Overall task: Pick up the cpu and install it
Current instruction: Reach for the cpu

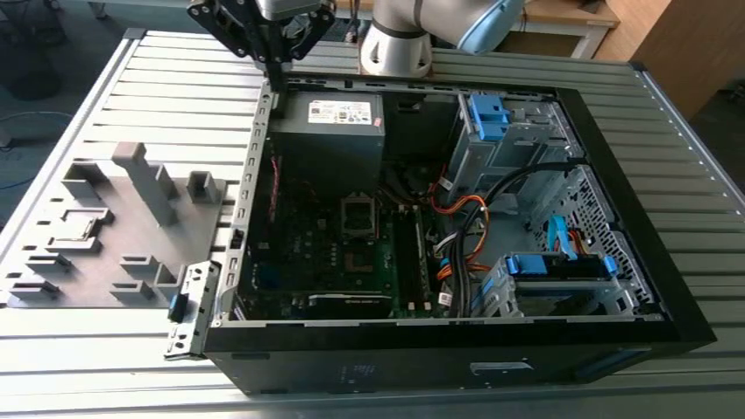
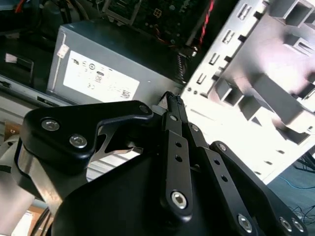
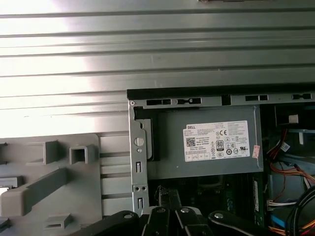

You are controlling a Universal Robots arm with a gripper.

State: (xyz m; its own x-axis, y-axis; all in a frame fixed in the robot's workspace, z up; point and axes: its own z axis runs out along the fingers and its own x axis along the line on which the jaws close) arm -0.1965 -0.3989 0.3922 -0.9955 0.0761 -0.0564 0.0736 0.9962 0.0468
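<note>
Exterior view: the computer case [image 1: 466, 358] lies open on the slatted worktop [image 1: 82, 358]. The gripper [image 1: 279, 77] hangs over the case's far corner on the exterior view's left, close to the power supply [image 1: 331, 122]. Its fingers are together with nothing between them. The cpu [image 1: 82, 229] lies in a recess of the grey fixture tray [image 1: 204, 231] outside the case, well apart from the gripper.

Second wrist view: the gripper [image 2: 172, 101] tips meet above the case wall.

First wrist view: the gripper [image 3: 169, 199] sits just inside that wall, near the power supply.
</note>
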